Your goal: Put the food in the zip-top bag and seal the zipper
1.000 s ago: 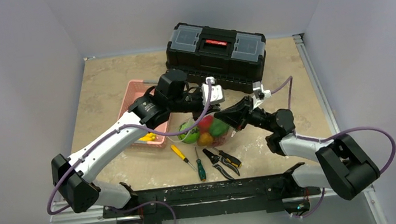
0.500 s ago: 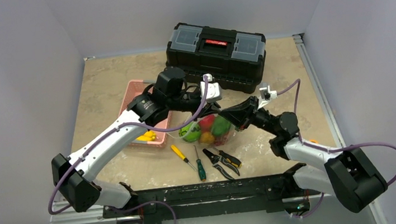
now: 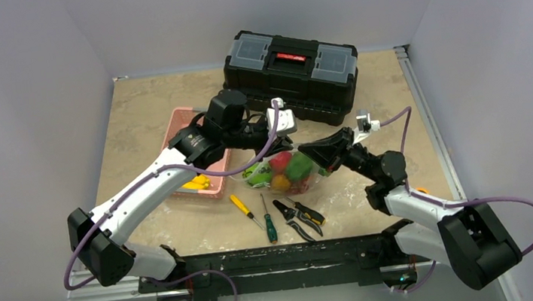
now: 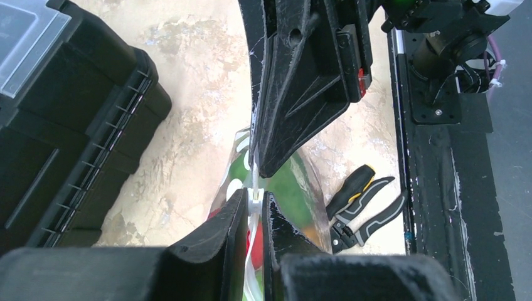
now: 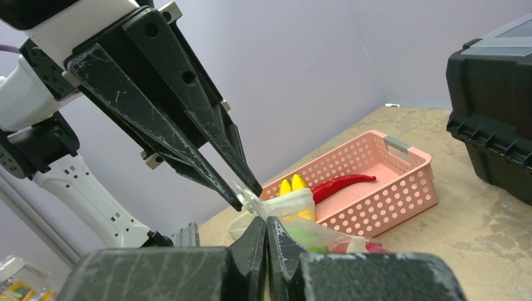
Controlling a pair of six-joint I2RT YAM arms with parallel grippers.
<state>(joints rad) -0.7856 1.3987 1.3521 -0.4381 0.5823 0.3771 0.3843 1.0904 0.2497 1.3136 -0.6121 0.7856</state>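
**Top external.** Both arms reach to mid-tabletop (image 3: 138, 112). The zip-top bag (image 3: 312, 181) sits there, in front of the black toolbox (image 3: 291, 72) and just right of the pink basket (image 3: 178, 122). Food (image 3: 285, 169) shows inside the bag: green, red and orange pieces. The left claw (image 3: 289, 145) and right claw (image 3: 307, 149) meet tip to tip at the bag's top edge; this view cannot show how their jaws stand. Nearer the arm bases, apart from the bag, lie a yellow-handled screwdriver (image 3: 239, 204), a green-handled screwdriver (image 3: 270, 229) and pliers (image 3: 298, 219). The toolbox has a red patch by its handle, any lettering too small to read.

**Left wrist.** The left claw is clamped on the zipper (image 4: 255, 199), with the white strip pinched between its fingers. The right claw comes in from the opposite side, and the strip runs up to its tips. Green and red show through the film. The pliers' handles are black with grey trim.

**Right wrist.** The right claw's fingers are pressed together on the same strip, and crinkled film emerges just above them. The left claw's tips touch the strip just beyond. This view shows what is in the basket: a red chilli pepper (image 5: 342, 183) and a yellow piece (image 5: 292, 185), partly behind the bag's film.
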